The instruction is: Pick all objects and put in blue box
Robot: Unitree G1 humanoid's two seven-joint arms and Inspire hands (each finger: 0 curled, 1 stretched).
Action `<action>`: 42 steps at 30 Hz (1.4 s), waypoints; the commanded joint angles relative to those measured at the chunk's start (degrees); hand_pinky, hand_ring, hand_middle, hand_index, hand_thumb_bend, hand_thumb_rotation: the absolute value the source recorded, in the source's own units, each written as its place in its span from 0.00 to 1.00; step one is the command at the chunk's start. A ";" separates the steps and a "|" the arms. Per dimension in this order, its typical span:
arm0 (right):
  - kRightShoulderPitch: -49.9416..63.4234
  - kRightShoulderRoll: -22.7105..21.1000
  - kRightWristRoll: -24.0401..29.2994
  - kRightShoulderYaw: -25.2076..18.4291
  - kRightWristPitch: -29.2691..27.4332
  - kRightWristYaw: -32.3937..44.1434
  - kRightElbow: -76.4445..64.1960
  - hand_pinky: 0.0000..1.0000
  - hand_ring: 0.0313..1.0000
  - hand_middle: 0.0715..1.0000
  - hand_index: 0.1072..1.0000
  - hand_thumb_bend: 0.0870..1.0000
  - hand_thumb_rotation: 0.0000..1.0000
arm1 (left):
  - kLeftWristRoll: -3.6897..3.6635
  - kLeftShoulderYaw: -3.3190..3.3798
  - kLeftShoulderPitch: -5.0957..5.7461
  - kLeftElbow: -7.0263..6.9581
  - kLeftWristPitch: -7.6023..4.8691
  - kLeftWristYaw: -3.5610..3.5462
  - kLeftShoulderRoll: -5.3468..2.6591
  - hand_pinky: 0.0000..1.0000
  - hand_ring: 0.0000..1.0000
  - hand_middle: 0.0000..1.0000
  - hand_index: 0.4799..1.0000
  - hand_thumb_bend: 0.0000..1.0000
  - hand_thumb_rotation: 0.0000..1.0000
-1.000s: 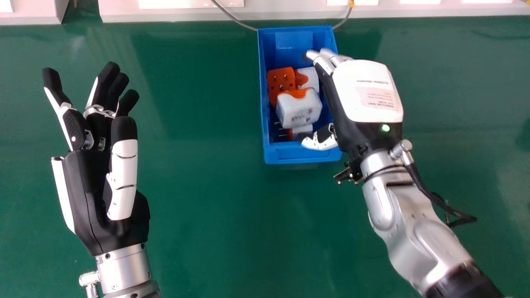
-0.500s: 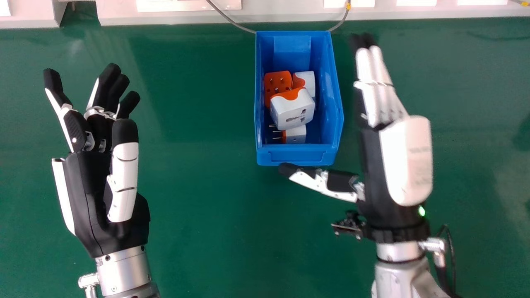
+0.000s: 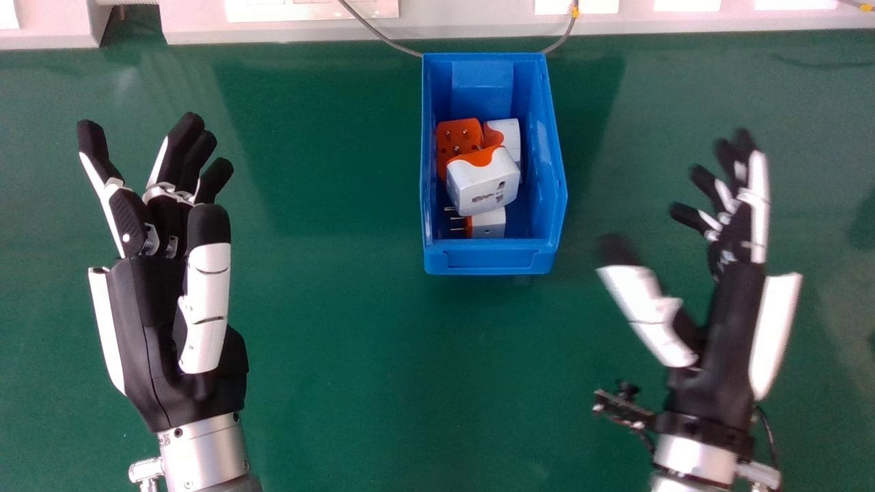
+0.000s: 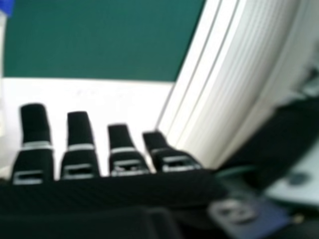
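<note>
Head view, green table (image 3: 342,383), grey cable (image 3: 393,43) across pale ledge (image 3: 273,33), left hand (image 3: 143,307) and right hand (image 3: 735,328) spread

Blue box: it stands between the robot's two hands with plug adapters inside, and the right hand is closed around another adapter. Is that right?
No, one part is wrong: the head view shows the right hand open, holding nothing. The blue box does stand between it and the left hand, with plug adapters inside.
</note>
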 commanded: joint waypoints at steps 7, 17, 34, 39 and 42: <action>2.38 3.49 -0.13 -2.41 -0.58 8.41 -5.34 0.80 0.91 0.98 1.00 0.61 1.00 | 0.29 -0.50 0.48 -0.77 -0.20 -0.02 -3.25 0.85 0.89 0.87 0.74 0.70 0.60; 4.43 6.37 -1.69 -4.70 0.25 12.45 -7.19 0.80 0.90 0.98 1.00 0.62 1.00 | 0.54 -0.86 1.36 -1.66 0.02 0.15 -3.38 0.85 0.89 0.87 0.74 0.72 0.60; 6.22 9.25 -1.99 -4.51 0.03 13.99 -8.11 0.79 0.91 0.98 1.00 0.60 1.00 | -0.50 -0.56 2.15 -2.65 0.79 -0.63 -2.41 0.86 0.88 0.87 0.74 0.71 0.60; 6.16 9.21 -2.04 -4.74 0.23 13.86 -7.94 0.80 0.91 0.98 1.00 0.61 1.00 | -0.92 -0.71 2.23 -3.17 1.59 -1.13 -2.41 0.86 0.89 0.87 0.73 0.70 0.59; 6.01 9.19 -1.73 -4.80 0.36 14.03 -8.06 0.80 0.91 0.98 1.00 0.60 1.00 | -0.70 -0.53 1.95 -2.93 1.28 -1.12 -2.62 0.85 0.88 0.87 0.73 0.70 0.59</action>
